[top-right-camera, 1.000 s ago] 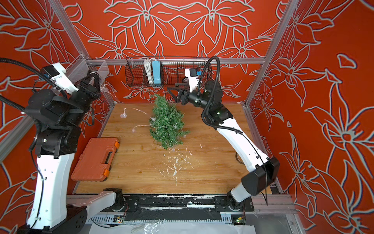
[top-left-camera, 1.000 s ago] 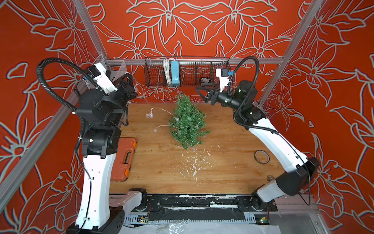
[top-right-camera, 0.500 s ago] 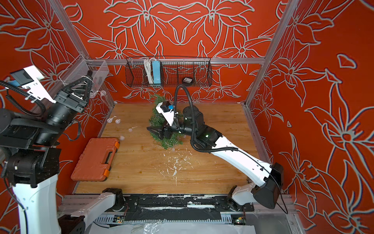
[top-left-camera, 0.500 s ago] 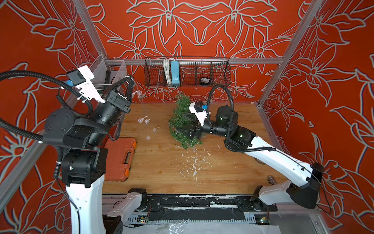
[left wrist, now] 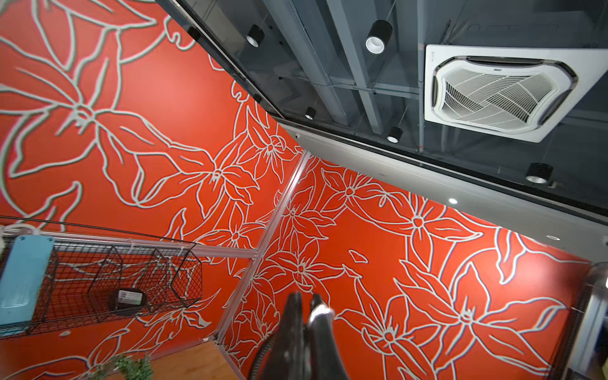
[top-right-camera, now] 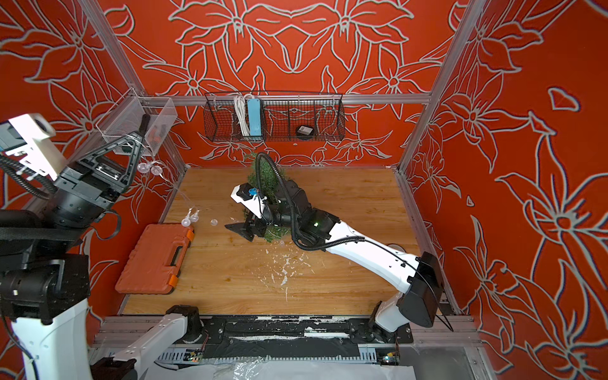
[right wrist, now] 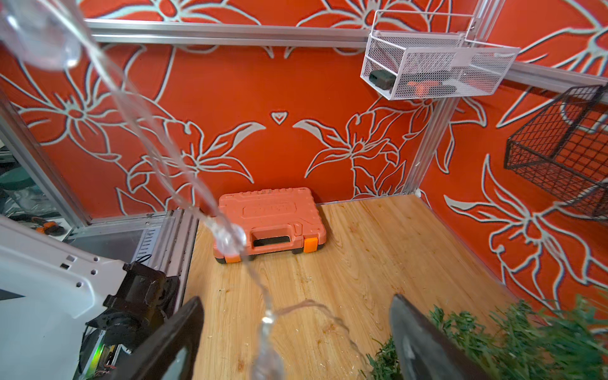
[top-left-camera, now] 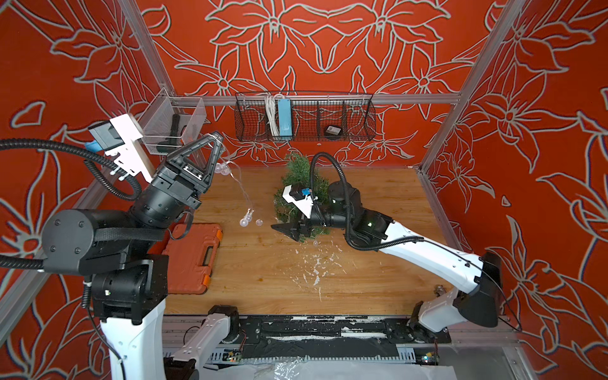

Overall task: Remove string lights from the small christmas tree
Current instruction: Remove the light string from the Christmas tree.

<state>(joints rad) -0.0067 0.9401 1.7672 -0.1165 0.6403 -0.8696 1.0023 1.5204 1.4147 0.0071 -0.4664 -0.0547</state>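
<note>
While your left gripper [top-left-camera: 215, 135] hangs high and well to the left of the small christmas tree [top-left-camera: 297, 171], its jaws are pinched tight on the string lights [top-left-camera: 244, 222]. From those tips the thin wire drops away, and its clear bulbs dangle left of the tree, above the desk [top-left-camera: 378, 197]. At the tree's front edge, your right gripper [top-left-camera: 289, 232] has its jaws spread wide and grips nothing. The wire runs loose between them.
</note>
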